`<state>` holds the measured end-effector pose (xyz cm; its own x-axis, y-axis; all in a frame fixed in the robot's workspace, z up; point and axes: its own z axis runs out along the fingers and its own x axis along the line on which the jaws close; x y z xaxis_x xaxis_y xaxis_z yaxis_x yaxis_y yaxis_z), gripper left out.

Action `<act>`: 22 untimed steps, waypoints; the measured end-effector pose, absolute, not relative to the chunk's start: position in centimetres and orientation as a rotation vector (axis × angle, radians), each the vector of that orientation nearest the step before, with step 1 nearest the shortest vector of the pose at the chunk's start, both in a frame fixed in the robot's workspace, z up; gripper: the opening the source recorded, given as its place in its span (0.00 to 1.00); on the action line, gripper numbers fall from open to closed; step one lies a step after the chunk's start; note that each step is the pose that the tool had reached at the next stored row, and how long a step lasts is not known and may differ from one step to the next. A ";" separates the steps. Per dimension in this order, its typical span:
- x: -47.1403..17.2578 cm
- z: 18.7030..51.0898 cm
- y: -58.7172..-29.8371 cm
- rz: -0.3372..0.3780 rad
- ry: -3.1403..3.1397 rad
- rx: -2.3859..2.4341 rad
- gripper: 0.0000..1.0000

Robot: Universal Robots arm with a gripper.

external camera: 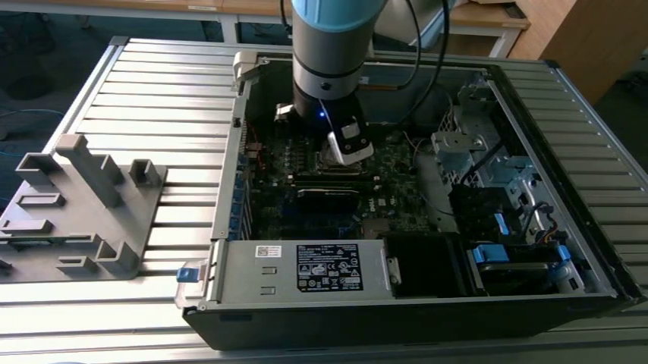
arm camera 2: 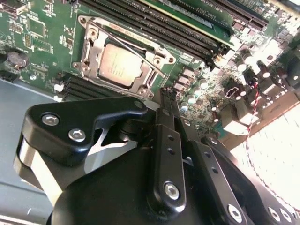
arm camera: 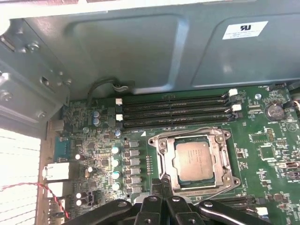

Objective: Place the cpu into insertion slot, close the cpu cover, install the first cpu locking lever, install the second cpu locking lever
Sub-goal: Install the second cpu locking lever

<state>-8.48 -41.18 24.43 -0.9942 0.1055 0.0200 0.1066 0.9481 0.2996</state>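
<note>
Fingers (arm camera 2: 169,112) of the gripper (arm camera: 161,199) were pressed together, clamping nothing, their tips just beside the socket's corner. The cpu (arm camera: 193,161) lay flat in the insertion slot (arm camera: 164,161), with the cpu cover (arm camera: 224,151) closed down around it and the chip showing through its window. In the first wrist view, the gripper sat at about seven o'clock from the cpu. Around them lay the green motherboard (arm camera: 267,154) inside the open computer case (external camera: 567,250).

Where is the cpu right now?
In both wrist views the cpu lies in the insertion slot on the motherboard, framed by the closed cpu cover, beside the memory slots.
</note>
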 end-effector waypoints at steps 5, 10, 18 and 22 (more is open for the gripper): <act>-8.3 24.6 -41.2 -0.389 -3.112 -0.176 0.11; -7.8 24.6 -41.2 -0.310 -3.124 -0.182 0.11; -6.8 24.6 -40.9 -0.273 -3.128 -0.184 0.11; -6.4 24.6 -40.5 -0.221 -3.131 -0.184 0.11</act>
